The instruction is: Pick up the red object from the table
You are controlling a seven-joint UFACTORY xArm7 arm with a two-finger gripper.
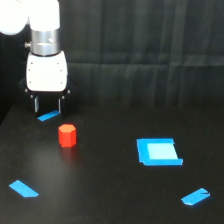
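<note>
A: Gripper (48, 104) is your first check — its two fingers hang apart, nothing between them, just above a blue tape strip (48, 117).

B: And your red object (67, 135)?

A: Upright on the table (100, 190), near the gripper, toward the exterior view's right of it. Your blue square patch (159, 152) lies well apart.

The worktop (110, 200) is matt black with a faint sheen. The red object (67, 135) looks like smooth plastic, softly glossy. The arm's wrist housing (46, 70) is glossy white plastic under a brushed metal ring (45, 42). The blue square patch (158, 152) and blue strips (23, 188) appear to be matt tape, though the view is blurred.
</note>
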